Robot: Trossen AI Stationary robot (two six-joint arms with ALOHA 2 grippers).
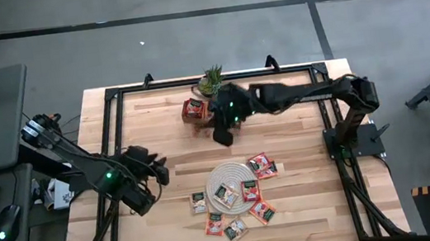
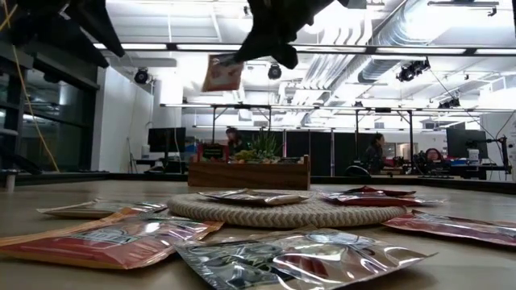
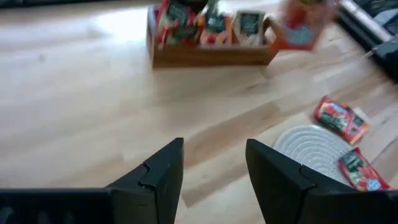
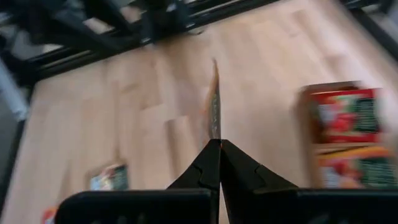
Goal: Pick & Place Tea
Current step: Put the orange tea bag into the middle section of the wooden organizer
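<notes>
Above the worktop (image 1: 150, 129), the right pincer (image 4: 219, 144) reaches out at a downward slant, clamped on a tea sachet (image 4: 214, 106) beside the wooden tray (image 1: 195, 111). Toward eight o'clock the left pincer (image 3: 214, 163) hovers high, fingers apart, holding nothing.

Right hand (image 4: 219, 144) pinched shut, raised; left hand (image 3: 214, 163) spread, moving.

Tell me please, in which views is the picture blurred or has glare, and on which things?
Right wrist view: the wooden tray and the table are blurred, while the sachet held edge-on in the right gripper is fairly sharp. Left wrist view: the held sachet is smeared. Low view: the ceiling lights glare, and the silver sachet in front reflects them.
</notes>
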